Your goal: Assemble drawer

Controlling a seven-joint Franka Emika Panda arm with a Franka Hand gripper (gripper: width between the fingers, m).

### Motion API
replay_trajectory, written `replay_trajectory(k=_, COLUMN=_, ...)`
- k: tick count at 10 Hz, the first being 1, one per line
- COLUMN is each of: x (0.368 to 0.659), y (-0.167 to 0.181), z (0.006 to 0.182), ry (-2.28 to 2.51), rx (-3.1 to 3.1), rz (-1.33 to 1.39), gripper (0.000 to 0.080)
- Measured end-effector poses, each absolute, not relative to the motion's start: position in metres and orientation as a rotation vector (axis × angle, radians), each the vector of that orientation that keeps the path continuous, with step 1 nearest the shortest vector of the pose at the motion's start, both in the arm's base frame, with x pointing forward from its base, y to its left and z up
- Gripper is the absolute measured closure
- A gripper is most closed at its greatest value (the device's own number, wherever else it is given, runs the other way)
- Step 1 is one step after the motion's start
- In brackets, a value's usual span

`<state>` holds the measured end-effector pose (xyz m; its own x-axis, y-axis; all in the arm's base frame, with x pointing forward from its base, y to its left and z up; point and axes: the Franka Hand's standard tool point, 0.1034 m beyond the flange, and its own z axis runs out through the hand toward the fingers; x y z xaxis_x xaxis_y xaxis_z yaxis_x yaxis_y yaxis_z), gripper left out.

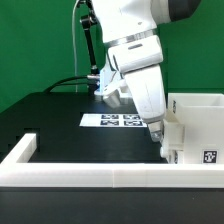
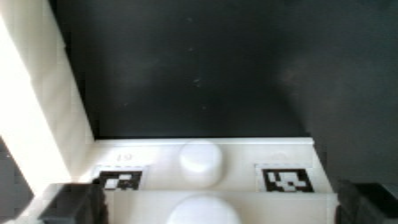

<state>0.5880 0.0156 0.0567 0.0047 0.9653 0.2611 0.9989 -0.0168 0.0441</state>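
My gripper point(image 1: 160, 138) is low over the table, right beside the tall white case point(image 1: 195, 120) at the exterior view's right. In the wrist view my gripper point(image 2: 217, 208) is open wide, with its dark fingertips point(image 2: 71, 205) on either side of a white tray front with a rounded knob point(image 2: 199, 212). I cannot tell whether they touch it. Just beyond it lies a second white front point(image 2: 199, 160) with a knob and two square tags point(image 2: 290, 180). A white wall point(image 2: 36, 90) runs along one side.
The marker board point(image 1: 115, 120) lies on the black table behind the arm. The long low white border rail point(image 1: 90, 176) runs along the front, with a corner point(image 1: 24, 150) at the exterior view's left. The black cables hang behind the arm.
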Motion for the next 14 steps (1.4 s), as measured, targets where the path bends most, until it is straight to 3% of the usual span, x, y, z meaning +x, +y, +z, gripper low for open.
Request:
replay_trajectory(k=9, x=0.589, y=0.034, z=0.06, ry=-2.127, rx=-2.079, rz=-0.305, gripper=0.0151)
replay_trajectory(k=12, x=0.58, y=-0.015, z=0.056, ry=-2.088, rx=-2.099, rz=-0.262, gripper=0.0151)
replay_trajectory(k=14, x=0.573, y=-0.034, z=0.071, ry=-2.089, rx=-2.154, rz=-0.271, gripper=0.0151)
